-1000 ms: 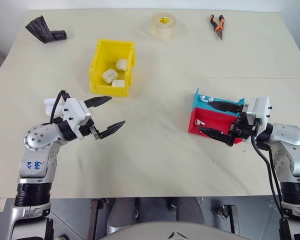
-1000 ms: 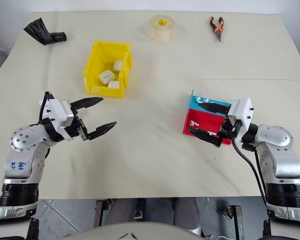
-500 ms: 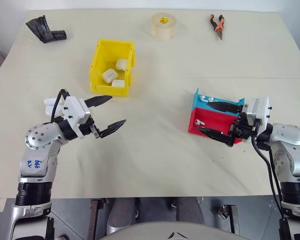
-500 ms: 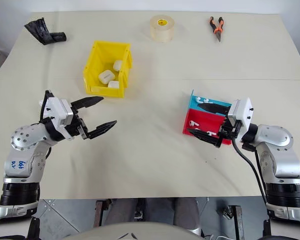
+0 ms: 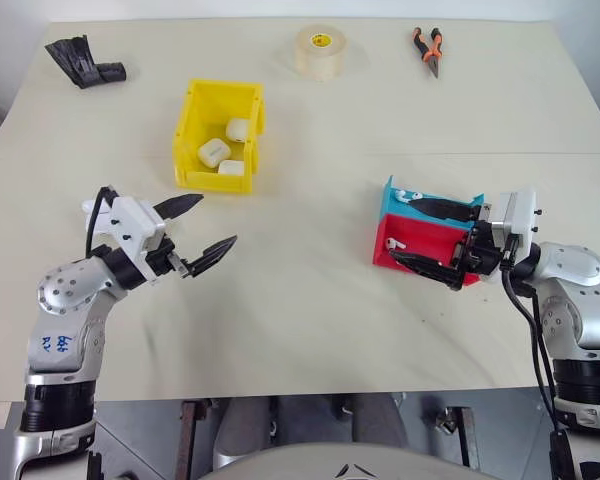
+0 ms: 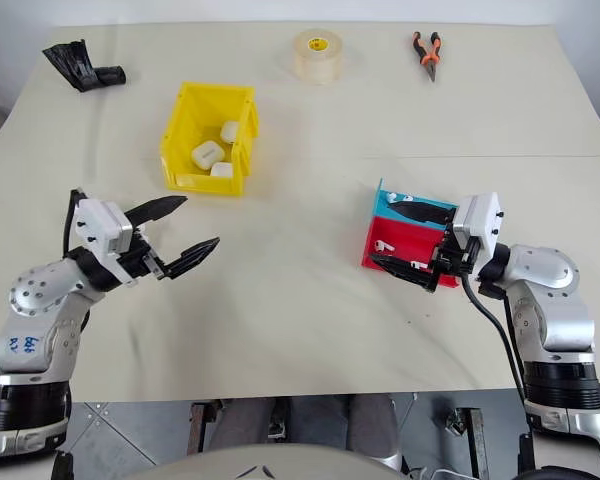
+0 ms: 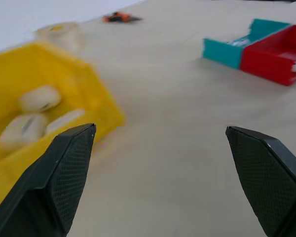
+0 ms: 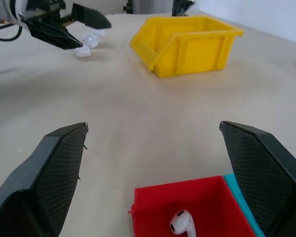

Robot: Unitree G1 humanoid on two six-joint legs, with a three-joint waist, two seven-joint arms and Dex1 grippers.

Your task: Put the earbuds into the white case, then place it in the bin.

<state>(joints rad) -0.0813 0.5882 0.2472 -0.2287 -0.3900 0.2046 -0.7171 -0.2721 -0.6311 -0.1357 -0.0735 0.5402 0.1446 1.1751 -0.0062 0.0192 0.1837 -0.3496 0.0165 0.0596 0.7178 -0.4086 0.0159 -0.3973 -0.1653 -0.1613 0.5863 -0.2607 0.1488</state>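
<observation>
Progress: you had three white cases (image 5: 214,152) lying in the yellow bin (image 5: 218,104); earbuds (image 5: 397,244) still lay loose in the red tray (image 5: 405,232) and teal tray (image 5: 400,208), so loading remained, by my reading.
Left jaws: your left gripper (image 5: 202,233) stood wide open, empty, over the bare surface (image 5: 300,300) near the bin.
Right jaws: your right gripper (image 5: 435,240) stood wide open, empty, over the trays.
Writing: the tape roll (image 5: 319,51) carried a small label you could not read.
</observation>
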